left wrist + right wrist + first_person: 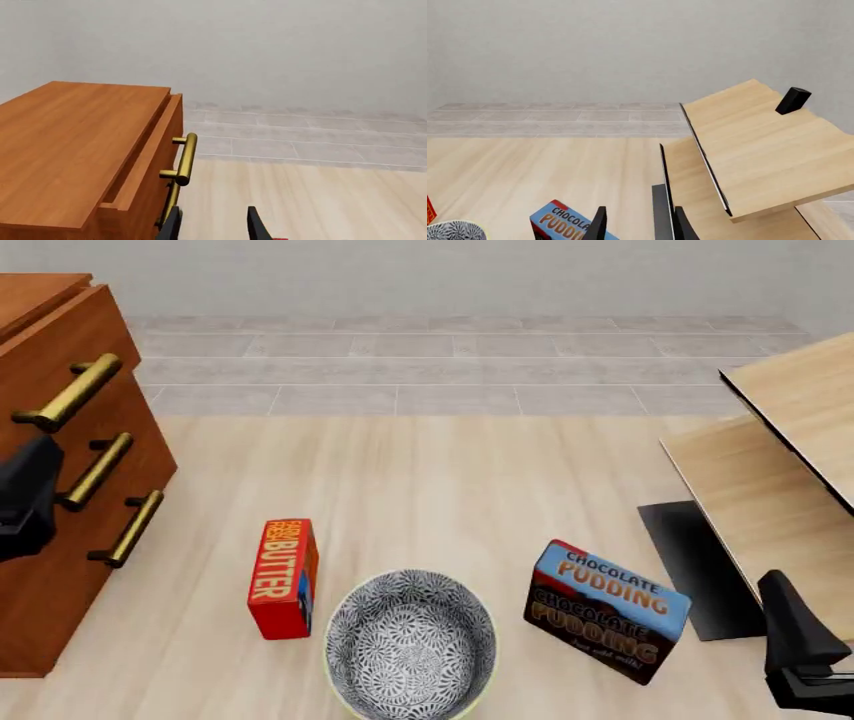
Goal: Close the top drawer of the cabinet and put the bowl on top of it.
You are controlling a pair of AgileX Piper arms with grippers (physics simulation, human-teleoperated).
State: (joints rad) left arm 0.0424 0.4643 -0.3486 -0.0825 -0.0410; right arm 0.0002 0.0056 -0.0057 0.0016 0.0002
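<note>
1. At the far left of the front view stands the cabinet [54, 570], reddish-brown, with three brass bar handles on its front. The left wrist view shows the top drawer [143, 165] pulled out a little from the cabinet body, a gap visible behind its front panel.
2. Your left gripper [212, 225] sits near the cabinet front, its fingers spread apart with nothing between them. In the left wrist view, one fingertip lies just beside the brass handle below the top drawer's; you cannot tell whether they touch.
3. Moving right, a red butter box [283, 577] stands upright on the counter [441, 480], well apart from the cabinet.
4. Just beside the butter box, the bowl [411, 645] sits upright on the counter near the front edge, grey-and-white floral inside, with a pale rim.
5. Right of the bowl, a blue chocolate pudding box [607, 612] stands tilted, near the bowl but apart from it.
6. Further right, pale light-wood furniture [787, 460] rises with slanted panels and a dark base.
7. Your right gripper [637, 225] hovers low at the right, beside that furniture; its fingers stand apart and grasp nothing.
</note>
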